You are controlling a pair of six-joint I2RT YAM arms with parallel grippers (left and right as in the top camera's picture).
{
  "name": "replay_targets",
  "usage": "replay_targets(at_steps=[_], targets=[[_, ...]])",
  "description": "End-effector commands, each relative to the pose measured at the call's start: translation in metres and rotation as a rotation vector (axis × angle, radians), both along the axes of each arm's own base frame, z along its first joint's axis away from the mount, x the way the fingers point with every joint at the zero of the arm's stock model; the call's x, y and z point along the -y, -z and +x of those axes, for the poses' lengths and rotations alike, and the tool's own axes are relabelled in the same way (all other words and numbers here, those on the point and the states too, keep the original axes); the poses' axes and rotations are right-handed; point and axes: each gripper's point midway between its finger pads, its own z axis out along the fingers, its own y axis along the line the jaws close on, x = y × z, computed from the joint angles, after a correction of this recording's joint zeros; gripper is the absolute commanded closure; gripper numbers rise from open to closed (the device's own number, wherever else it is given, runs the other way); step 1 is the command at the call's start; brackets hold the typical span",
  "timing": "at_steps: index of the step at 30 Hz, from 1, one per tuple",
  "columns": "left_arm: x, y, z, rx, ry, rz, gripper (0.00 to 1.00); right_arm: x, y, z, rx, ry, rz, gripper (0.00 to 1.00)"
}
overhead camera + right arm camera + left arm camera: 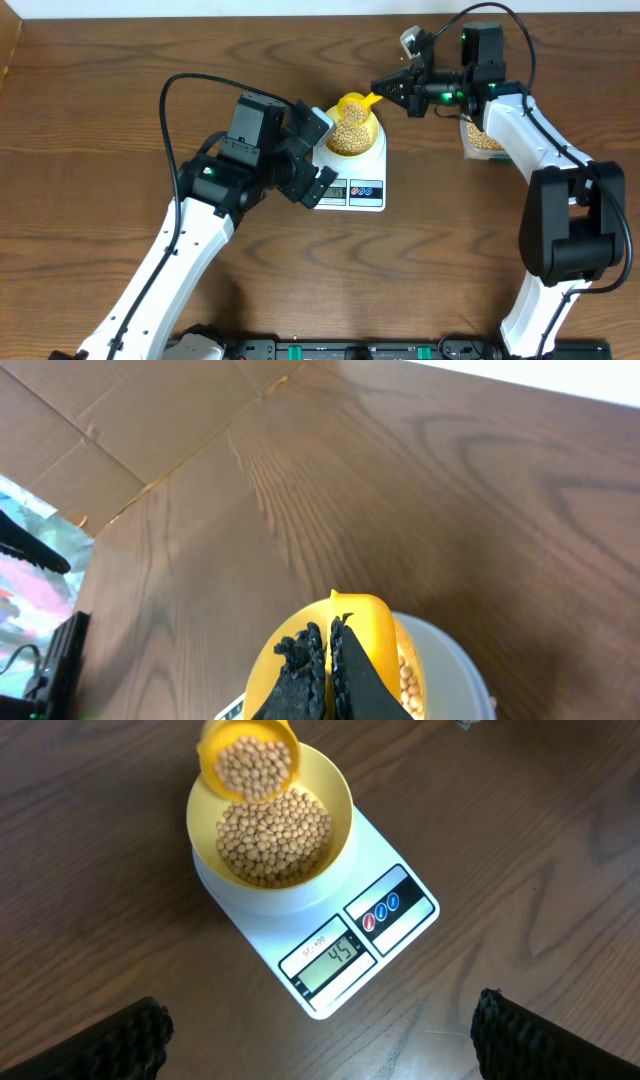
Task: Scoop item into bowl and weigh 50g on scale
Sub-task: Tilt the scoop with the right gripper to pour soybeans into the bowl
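Observation:
The white scale (pixel 374 165) (pixel 388 850) carries the pale yellow bowl (pixel 374 138) (pixel 337 798), partly filled with tan beans (pixel 350 136) (pixel 275 838). Its display reads 45. A bright yellow scoop (pixel 358 102) (pixel 250 758) (pixel 375 632) holding beans is tilted over the bowl's far rim. My right gripper (pixel 386 88) (pixel 328 638) is shut on the scoop's handle. On the scale's left, my left gripper (pixel 322 155) (pixel 320 1045) hangs open with nothing in it. Its fingers (pixel 115 1040) are spread wide by the scale's left edge.
A clear tub (pixel 480 140) with more beans sits at the right, under the right arm. Flattened cardboard (pixel 120 430) lies past the table's far end.

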Motion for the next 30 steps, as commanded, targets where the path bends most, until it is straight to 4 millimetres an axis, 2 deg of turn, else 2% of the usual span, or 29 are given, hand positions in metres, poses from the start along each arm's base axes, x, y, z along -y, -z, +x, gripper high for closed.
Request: replay_targets(at_steps=[1, 4, 9, 13, 30], targets=[[0.0003, 0.0052, -0.0013, -0.010, 0.016, 0.006, 0.03, -0.0053, 0.0045, -0.0072, 0.009, -0.044, 0.010, 0.99], [0.0003, 0.0052, -0.0012, -0.010, 0.016, 0.006, 0.02, -0.0076, 0.0006, -0.0047, 0.051, -0.050, 0.013, 0.99], [0.0002, 0.0053, -0.0013, -0.010, 0.016, 0.006, 0.02, -0.0080, 0.0040, -0.0081, 0.021, -0.052, 0.009, 0.99], [0.0003, 0.0052, -0.0013, -0.010, 0.016, 0.006, 0.02, -0.0093, -0.0027, -0.0030, 0.066, -0.050, 0.020, 0.99], [0.0003, 0.0052, -0.0013, -0.010, 0.016, 0.006, 0.02, -0.0089, 0.0010, -0.0063, 0.041, -0.054, 0.015, 0.99]])
